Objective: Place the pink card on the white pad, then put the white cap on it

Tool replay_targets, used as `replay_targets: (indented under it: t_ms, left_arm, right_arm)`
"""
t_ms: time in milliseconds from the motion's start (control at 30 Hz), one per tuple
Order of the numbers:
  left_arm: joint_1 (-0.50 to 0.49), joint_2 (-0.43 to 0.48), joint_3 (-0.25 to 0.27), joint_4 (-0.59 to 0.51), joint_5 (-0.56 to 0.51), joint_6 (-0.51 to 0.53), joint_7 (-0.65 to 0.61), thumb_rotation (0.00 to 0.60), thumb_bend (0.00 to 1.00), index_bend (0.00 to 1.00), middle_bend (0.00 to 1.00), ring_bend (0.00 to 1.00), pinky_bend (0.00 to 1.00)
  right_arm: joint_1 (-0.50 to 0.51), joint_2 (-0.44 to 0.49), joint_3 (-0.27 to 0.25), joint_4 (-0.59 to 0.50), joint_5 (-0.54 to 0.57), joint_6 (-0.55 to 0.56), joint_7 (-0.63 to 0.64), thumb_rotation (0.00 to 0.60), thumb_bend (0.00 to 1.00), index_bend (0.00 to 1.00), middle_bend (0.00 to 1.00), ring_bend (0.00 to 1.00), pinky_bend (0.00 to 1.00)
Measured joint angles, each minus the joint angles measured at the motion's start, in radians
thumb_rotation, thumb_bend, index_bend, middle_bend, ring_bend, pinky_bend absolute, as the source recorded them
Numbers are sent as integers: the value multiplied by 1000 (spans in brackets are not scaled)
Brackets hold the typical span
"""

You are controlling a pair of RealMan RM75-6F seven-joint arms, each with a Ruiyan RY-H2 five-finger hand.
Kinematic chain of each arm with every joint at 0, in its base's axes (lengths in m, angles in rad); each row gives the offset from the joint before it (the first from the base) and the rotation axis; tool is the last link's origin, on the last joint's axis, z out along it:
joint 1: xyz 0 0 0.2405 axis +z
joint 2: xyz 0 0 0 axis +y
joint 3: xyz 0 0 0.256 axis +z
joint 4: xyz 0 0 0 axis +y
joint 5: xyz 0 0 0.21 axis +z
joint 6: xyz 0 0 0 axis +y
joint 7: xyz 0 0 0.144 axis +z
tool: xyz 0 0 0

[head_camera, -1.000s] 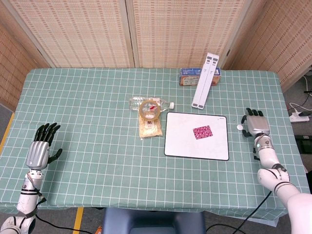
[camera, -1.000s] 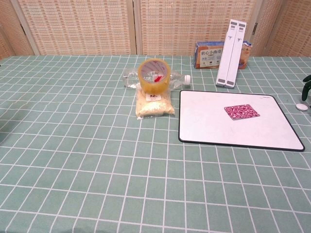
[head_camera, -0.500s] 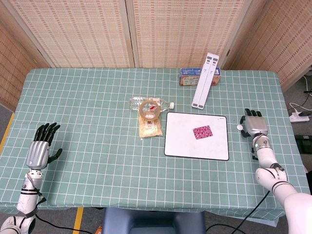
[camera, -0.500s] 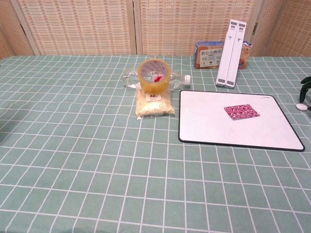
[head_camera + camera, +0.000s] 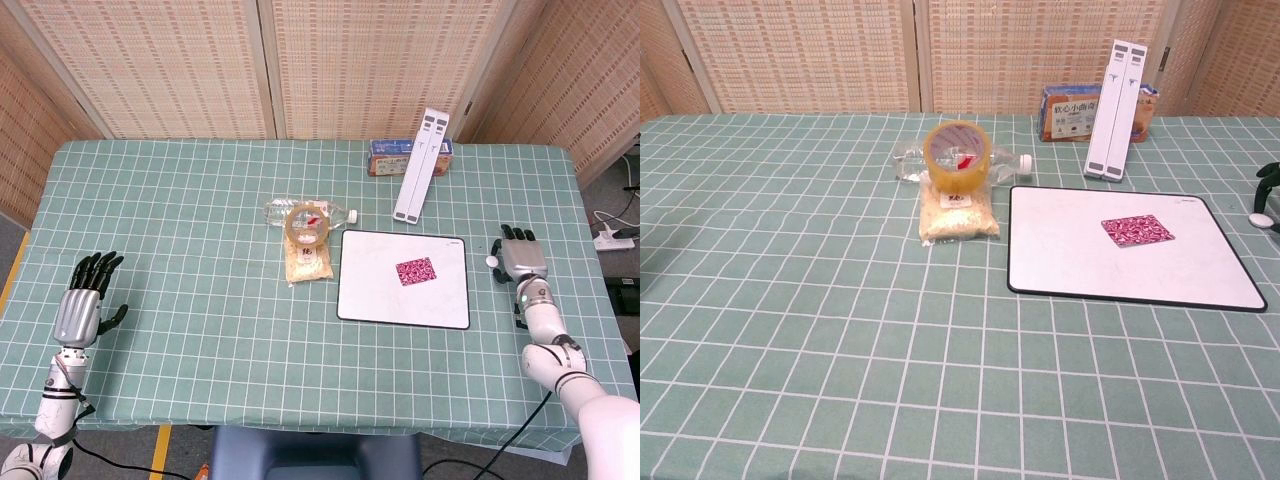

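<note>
The pink card (image 5: 415,271) lies flat on the white pad (image 5: 380,295), right of the pad's middle; the chest view shows the same card (image 5: 1137,230) and pad (image 5: 1090,275). A small white cap (image 5: 492,262) sits on the cloth just off the pad's right edge, and again at the far right of the chest view as the cap (image 5: 1261,220). My right hand (image 5: 522,258) rests on the table immediately right of the cap, fingers apart, holding nothing; only its dark fingers (image 5: 1269,172) enter the chest view. My left hand (image 5: 85,305) is spread and empty at the table's left front.
A tape roll (image 5: 308,225) rests on a lying clear bottle (image 5: 283,211) and a bag of grains (image 5: 309,263), left of the pad. Behind the pad, a white folding stand (image 5: 422,165) leans on a blue box (image 5: 384,157). The table's right edge runs close to my right hand.
My right hand has sunk slightly beside the cap. Cap, card and left hand have not moved.
</note>
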Motion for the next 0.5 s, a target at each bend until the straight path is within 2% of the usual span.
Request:
replay_targets:
  t_ms: [500]
  left_arm:
    - [1,2,-4,-3,-4,-2,-8,600,234,128,72,0,0]
  right_arm:
    - [10,-24,4,32,-7,-16,-4,600,405,379,0,0,0]
